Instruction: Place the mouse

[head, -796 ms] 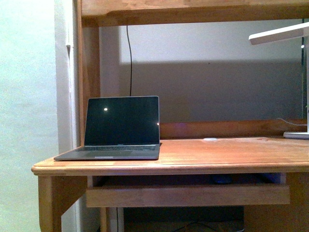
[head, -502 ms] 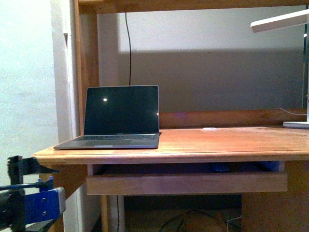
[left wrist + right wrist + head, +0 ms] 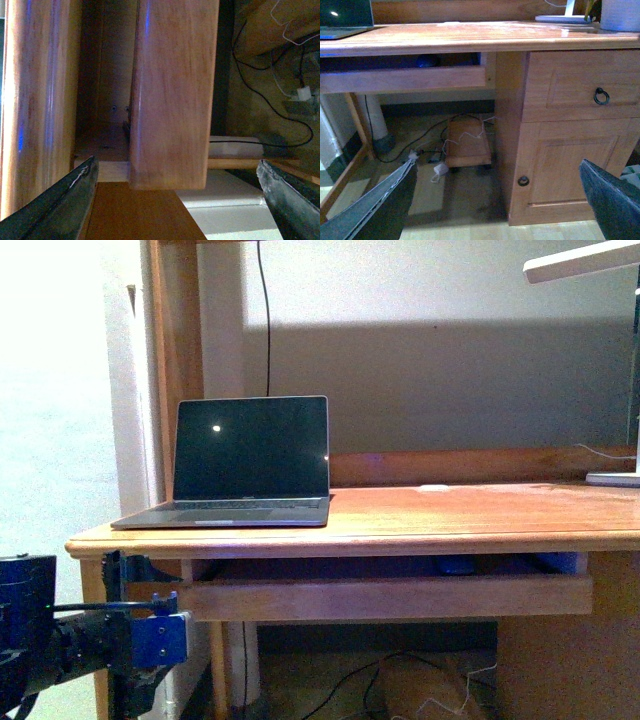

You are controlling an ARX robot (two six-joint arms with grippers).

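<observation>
Front view: the laptop point(image 3: 250, 465) is seen open, screen dark, on the left part of the desk point(image 3: 480, 520). A white disc point(image 3: 433, 487) lies further back on the top, right of the laptop and apart from it. A lamp point(image 3: 585, 260) shows at upper right. A tray point(image 3: 385, 598) hangs under the top. In the gap above its front board a dark bluish lump is made out right of centre, mostly hidden — the mouse point(image 3: 456, 564). The left gripper point(image 3: 148, 582) is held low at left, beside the desk leg, about level with the tray front.

Left wrist view: everything is seen turned on its side. The left gripper point(image 3: 176, 166) is spread wide and grips nothing; the end of the tray point(image 3: 172, 95) front board sits in line between the fingers, further off.

Right wrist view: the right gripper point(image 3: 497, 167) is also spread wide and empty, held low in front of the desk. The mouse point(image 3: 426, 61) is seen as a dark domed back inside the tray, behind the front board. A cabinet point(image 3: 570, 150) with a ring pull point(image 3: 601, 96) and a knob point(image 3: 522, 180) fills the right. Cables point(image 3: 420, 150) lie on the floor under the desk.
</observation>
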